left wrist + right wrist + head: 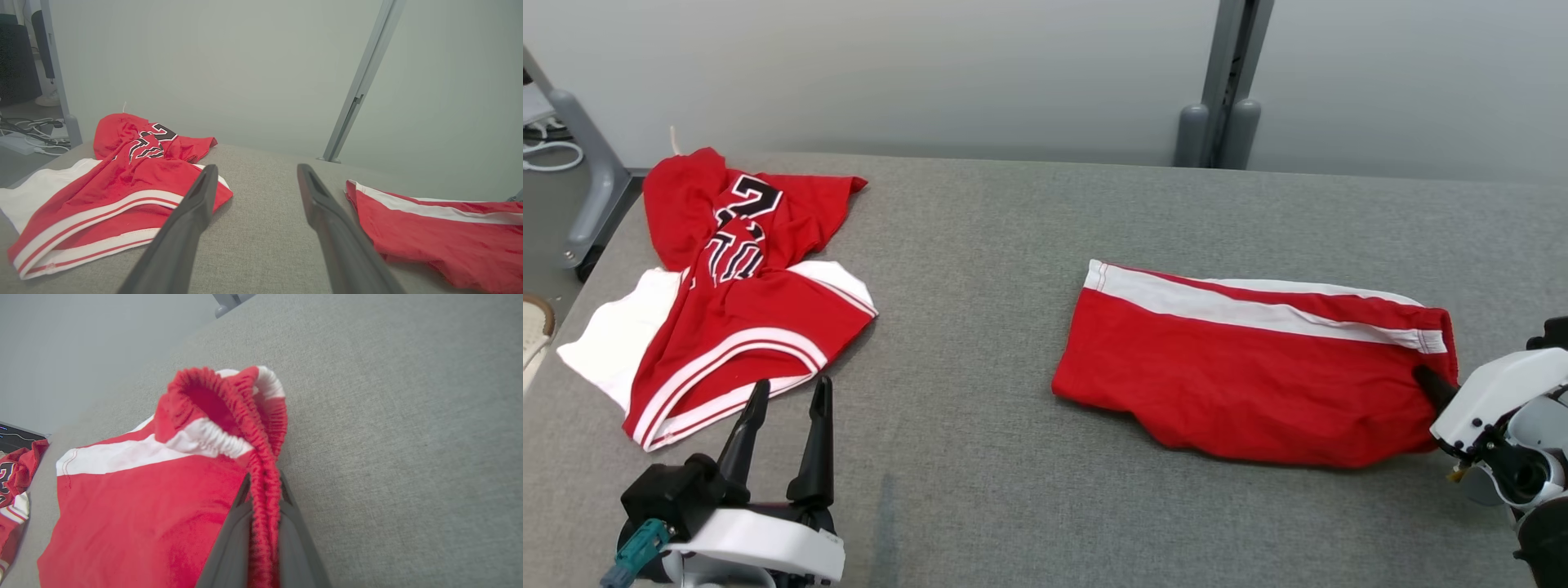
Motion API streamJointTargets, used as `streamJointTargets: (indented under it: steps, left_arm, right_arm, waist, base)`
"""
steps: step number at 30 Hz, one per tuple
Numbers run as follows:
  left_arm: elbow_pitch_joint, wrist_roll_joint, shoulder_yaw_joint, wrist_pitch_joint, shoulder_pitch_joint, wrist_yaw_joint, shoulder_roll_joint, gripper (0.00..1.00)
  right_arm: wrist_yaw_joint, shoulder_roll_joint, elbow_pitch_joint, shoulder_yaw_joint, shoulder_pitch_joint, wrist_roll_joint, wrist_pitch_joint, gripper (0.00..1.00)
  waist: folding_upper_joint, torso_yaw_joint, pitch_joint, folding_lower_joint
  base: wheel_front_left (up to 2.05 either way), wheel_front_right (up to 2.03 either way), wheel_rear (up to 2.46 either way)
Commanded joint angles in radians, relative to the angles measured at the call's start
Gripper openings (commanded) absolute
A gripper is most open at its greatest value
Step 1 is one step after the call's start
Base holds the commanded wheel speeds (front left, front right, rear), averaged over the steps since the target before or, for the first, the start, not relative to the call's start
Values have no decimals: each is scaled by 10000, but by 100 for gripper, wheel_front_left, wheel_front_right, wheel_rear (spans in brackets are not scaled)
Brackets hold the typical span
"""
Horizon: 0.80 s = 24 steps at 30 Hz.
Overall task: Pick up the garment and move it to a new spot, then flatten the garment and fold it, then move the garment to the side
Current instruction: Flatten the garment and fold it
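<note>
The garment, red shorts [1241,367] with a white side stripe, lies folded flat on the right half of the grey table [1013,229]. My right gripper [1427,380] is at the shorts' right end, shut on the elastic waistband. In the right wrist view the ribbed red band [263,465] runs pinched between my right gripper [263,482] fingers. My left gripper [788,392] stands open near the front left, holding nothing. In the left wrist view my left gripper [253,171] points between the two clothes, with the shorts [441,232] to its right.
A crumpled red jersey with black lettering and white trim [735,302] lies on a white cloth at the table's left, close to the left fingers [122,179]. A grey post [1225,82] stands behind the table, and a frame leg [592,171] is off its left edge.
</note>
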Motion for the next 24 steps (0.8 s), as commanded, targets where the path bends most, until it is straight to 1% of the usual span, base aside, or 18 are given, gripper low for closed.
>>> streamJointTargets:
  steps: [1,2,4,5,7,12,15,19,24]
  left_arm:
    - [8,44,-15,-16,84,-32,23,100]
    - [8,44,-15,-16,84,-32,23,100]
    - [44,46,-57,-16,102,-42,33,100]
    - [44,46,-57,-16,102,-42,33,100]
    - [69,42,-84,-16,101,-30,28,100]
    - [178,-14,-167,0,75,-74,8,100]
    - [247,-69,-196,-1,80,-99,-33,100]
    - [330,-109,-228,-2,-5,-114,-81,100]
    - [430,-105,-221,-6,-138,-142,-116,100]
  right_arm:
    - [7,-88,-278,-62,100,239,197,0]
    - [7,-88,-278,-62,100,239,197,0]
    - [7,7,-890,-172,233,866,802,0]
    - [7,7,-890,-172,233,866,802,0]
    - [7,149,-1372,-313,314,1506,1368,0]
    - [9,470,-2261,-1037,424,3232,2821,0]
    - [9,719,-2514,-1318,436,3801,3393,0]
    - [9,1154,-2660,-1464,313,4121,3741,0]
    - [9,1669,-2441,-1648,67,4101,3444,0]
  waist:
    - [-1,-164,-97,0]
    - [-1,-164,-97,0]
    - [-1,-272,-146,0]
    - [-1,-272,-146,0]
    - [-1,-301,-182,0]
    - [-1,-224,-239,0]
    - [-1,-86,-232,0]
    - [-1,177,-174,0]
    - [-1,601,-80,0]
  base:
    - [0,0,0]
    - [0,0,0]
    - [0,0,0]
    - [0,0,0]
    - [0,0,0]
    - [0,0,0]
    - [0,0,0]
    - [0,0,0]
    - [0,0,0]
